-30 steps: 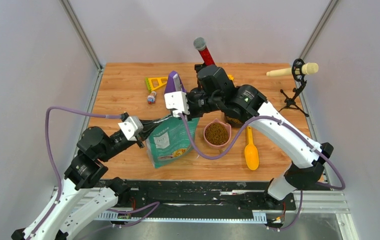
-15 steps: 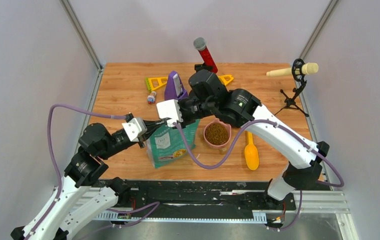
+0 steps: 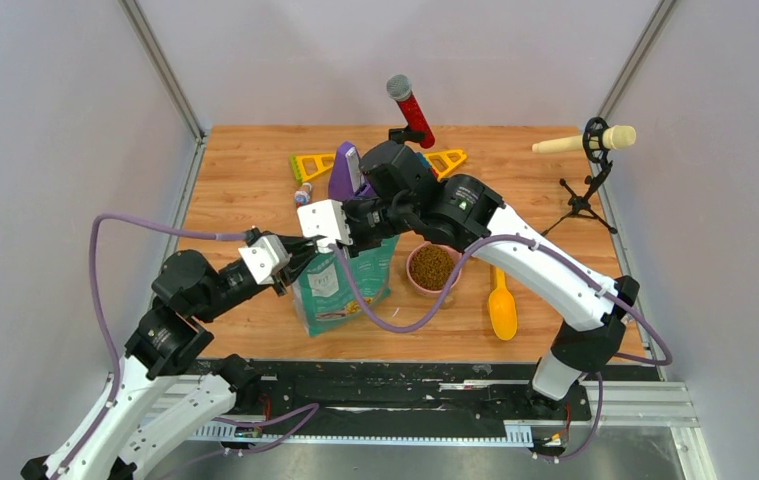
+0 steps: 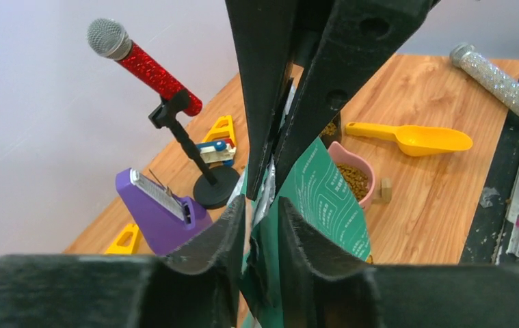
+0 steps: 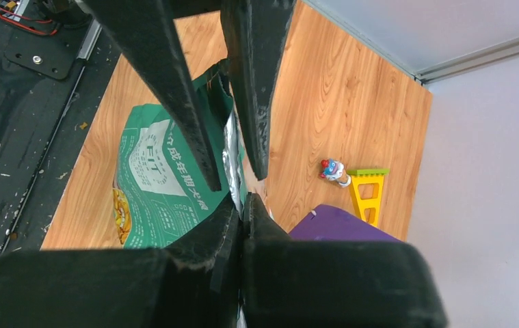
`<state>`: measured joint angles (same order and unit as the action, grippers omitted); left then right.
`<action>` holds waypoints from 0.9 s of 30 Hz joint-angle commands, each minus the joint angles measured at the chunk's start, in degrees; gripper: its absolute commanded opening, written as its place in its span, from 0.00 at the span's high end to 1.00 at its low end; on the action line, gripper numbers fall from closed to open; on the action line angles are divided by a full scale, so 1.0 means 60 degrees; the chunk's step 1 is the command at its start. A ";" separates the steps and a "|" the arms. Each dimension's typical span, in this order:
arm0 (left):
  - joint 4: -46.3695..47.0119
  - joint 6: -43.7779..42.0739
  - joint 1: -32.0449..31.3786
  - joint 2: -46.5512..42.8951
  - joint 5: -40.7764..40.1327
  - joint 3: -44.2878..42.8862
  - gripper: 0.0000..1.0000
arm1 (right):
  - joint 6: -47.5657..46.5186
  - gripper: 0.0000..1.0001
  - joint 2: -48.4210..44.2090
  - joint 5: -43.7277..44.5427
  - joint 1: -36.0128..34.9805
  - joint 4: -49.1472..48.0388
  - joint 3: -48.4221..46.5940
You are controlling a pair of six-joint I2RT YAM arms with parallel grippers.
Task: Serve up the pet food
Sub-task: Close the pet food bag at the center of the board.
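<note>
The teal-green bag stands left of centre, its top edge held up. My right gripper is shut on that top edge, its jaws pressed together on the foil lip. My left gripper reaches the same edge from the left with its fingers slightly apart. The bag's lip runs loosely between them. Pet food fills a pink bowl right of the bag. The yellow scoop lies on the table right of the bowl.
A red microphone on a black stand and a purple block stand just behind the bag. Yellow toy triangles and a small figure lie at the back left. A beige microphone on a tripod stands at the back right.
My right arm has moved slightly to the left at the bag's top and shut on it. My left gripper's fingers have parted from the bag's edge.
</note>
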<state>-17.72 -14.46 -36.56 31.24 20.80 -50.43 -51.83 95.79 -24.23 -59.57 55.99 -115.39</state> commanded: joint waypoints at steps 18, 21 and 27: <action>0.0833 0.1236 -0.0016 -0.0999 -0.1574 0.1023 0.37 | 0.1007 0.97 -0.0176 0.0477 -0.0065 -0.1077 -0.0323; 0.0802 0.1188 -0.0019 -0.0716 -0.0969 0.0748 0.65 | 0.1043 0.94 -0.0194 0.0232 -0.0088 -0.1095 -0.0239; 0.0707 0.0966 -0.0016 -0.0365 -0.0576 0.0535 1.00 | 0.1098 0.77 -0.0103 0.0029 -0.0084 -0.1099 -0.0322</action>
<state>-14.31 -7.86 -36.69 27.79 14.46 -45.43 -46.30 96.23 -21.69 -59.72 53.56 -115.81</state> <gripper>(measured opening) 0.022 0.182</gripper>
